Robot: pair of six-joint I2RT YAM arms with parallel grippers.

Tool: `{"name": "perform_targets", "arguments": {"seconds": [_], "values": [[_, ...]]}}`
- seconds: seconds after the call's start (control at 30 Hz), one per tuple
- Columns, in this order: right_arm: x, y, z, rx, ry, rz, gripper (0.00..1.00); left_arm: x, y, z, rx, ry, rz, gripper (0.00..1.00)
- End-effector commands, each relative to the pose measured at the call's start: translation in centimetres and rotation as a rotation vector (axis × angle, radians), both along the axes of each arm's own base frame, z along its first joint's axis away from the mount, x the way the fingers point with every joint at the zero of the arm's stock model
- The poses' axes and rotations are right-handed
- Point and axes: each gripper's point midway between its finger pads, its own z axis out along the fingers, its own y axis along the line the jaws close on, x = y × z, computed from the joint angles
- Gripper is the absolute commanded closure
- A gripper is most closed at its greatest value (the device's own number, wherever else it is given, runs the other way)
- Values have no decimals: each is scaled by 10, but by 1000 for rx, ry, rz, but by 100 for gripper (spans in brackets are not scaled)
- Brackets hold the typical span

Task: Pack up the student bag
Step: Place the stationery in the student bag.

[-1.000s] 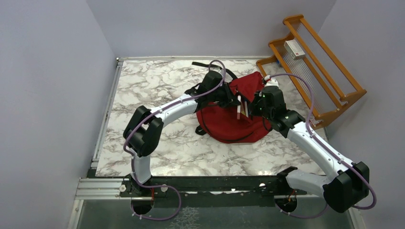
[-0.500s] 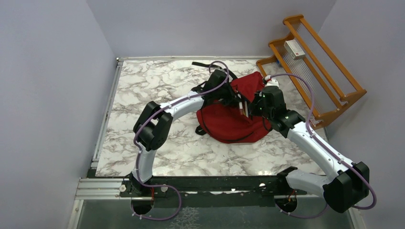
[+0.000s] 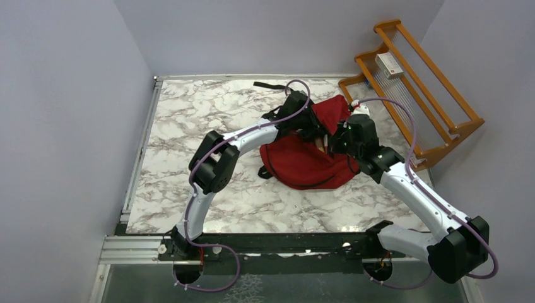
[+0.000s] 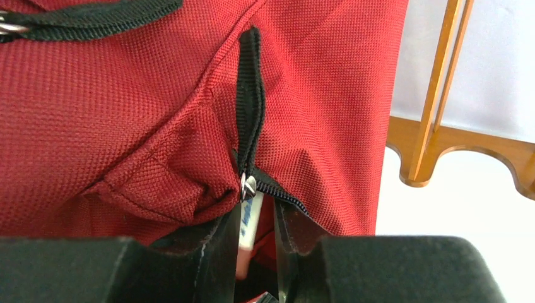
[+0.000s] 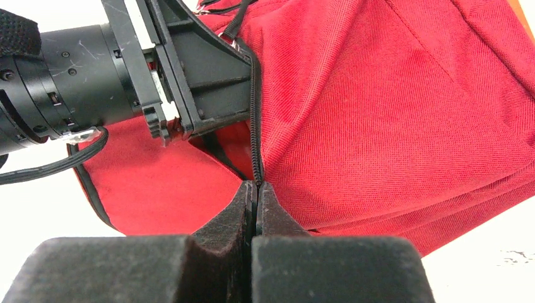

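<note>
Marble-patterned table [image 3: 208, 126] carries the red backpack [image 3: 303, 165] lying toward 2 o'clock of its middle, mouth unzipped at the top. At that mouth, beside the zip slider [image 4: 246, 186], a thin white stick with blue print [image 4: 251, 221] stands in the opening. The left gripper [image 4: 255, 218], reaching in from 9 o'clock, has its jaws slightly parted around the stick, with a gap on one side. The right gripper [image 5: 255, 192], coming from 4 o'clock, is pressed together, pinching the backpack's black zip edge [image 5: 254, 126]. On the table at 2 o'clock stands a wooden rack [image 3: 435, 82] holding a small white box [image 3: 388, 64]
</note>
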Motion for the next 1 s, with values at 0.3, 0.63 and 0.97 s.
{"name": "perform_targets", "arguments": {"seconds": [0.3,0.63,0.97], "values": [[-4,2,4,13,-5,10,100,-10,5,38,4,-105,-61,64],[-1,14,0,3,7,83,100,-40,58,67,70,-251,-64,67],[10,47,-31,-16,95,259,100,-23,139,62,179,-314,101,67]]}}
